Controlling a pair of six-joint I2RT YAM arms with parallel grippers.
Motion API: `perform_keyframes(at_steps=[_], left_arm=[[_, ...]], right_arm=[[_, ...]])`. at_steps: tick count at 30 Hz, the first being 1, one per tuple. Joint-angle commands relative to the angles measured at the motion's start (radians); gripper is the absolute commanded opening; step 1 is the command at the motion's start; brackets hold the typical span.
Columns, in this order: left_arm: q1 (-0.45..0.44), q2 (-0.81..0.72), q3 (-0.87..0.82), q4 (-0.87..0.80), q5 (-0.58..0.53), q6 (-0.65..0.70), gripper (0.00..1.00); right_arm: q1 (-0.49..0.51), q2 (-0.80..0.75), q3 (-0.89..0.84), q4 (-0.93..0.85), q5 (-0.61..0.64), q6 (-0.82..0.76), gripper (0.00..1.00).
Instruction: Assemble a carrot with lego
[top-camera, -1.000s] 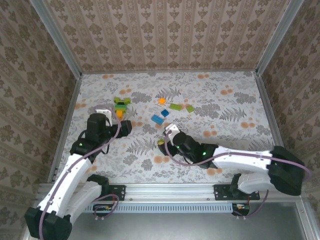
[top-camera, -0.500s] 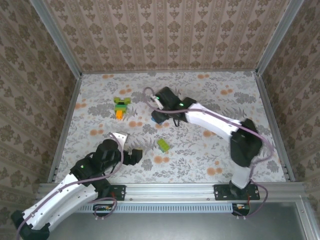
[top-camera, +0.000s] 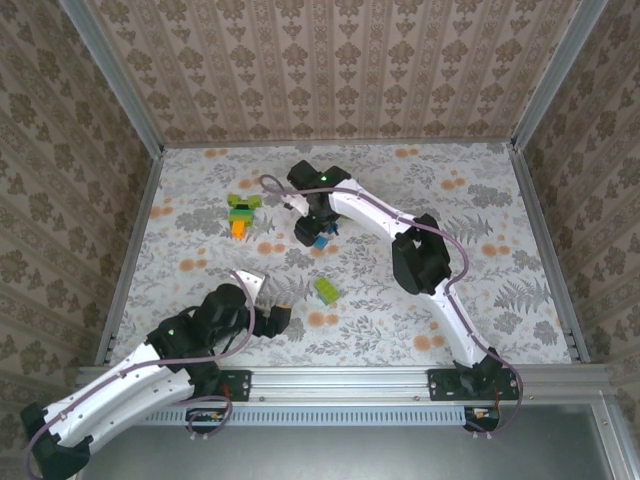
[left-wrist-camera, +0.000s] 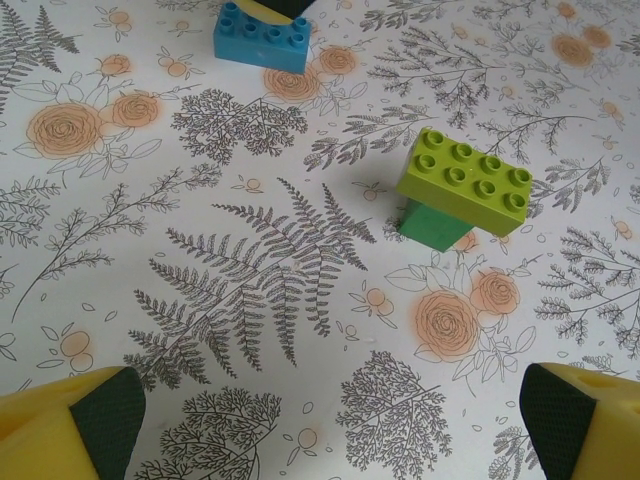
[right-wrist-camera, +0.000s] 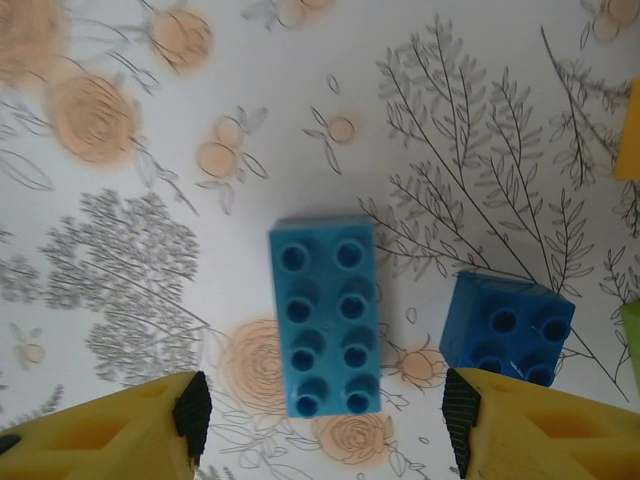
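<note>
Right tool (right-wrist-camera: 327, 422) moved over long blue brick (right-wrist-camera: 325, 330); jaws open.

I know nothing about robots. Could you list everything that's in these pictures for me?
small brick-built carrot: one, lime and dark green top with an orange tip, far left.
lime eight-stud plastic brick: one, lime, centre, stacked on a dark green brick.
light blue eight-stud brick: one, light blue, far centre, lying flat.
darker blue four-stud brick: one, close beside the light blue one, not touching.
floral-patterned table: one, white with grey ferns and orange flowers.
wallpapered walls: three, brown, around the table.
left gripper: one, yellow fingers with dark pads, open, near the lime brick.
right gripper: one, same colours, open, fingers either side of the light blue brick.
</note>
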Motion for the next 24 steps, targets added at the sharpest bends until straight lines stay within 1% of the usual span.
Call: perform_keyframes(at_steps=[1, 7, 16, 24], left_arm=[[-0.011, 0.003, -0.006, 0.016, -0.028, 0.011, 1.00], [-0.010, 0.020, -0.003, 0.019, -0.034, 0.012, 1.00], [-0.011, 0.020, -0.001, 0.020, -0.034, 0.012, 1.00], [-0.013, 0.018, -0.003, 0.021, -0.034, 0.012, 1.00]], right_arm=[[-0.012, 0.031, 0.033, -0.081, -0.050, -0.032, 0.65], [-0.014, 0.052, 0.037, -0.076, -0.074, -0.043, 0.65], [-0.012, 0.104, 0.103, -0.079, -0.107, -0.029, 0.66], [-0.009, 0.150, 0.149, -0.095, -0.112, -0.020, 0.61]])
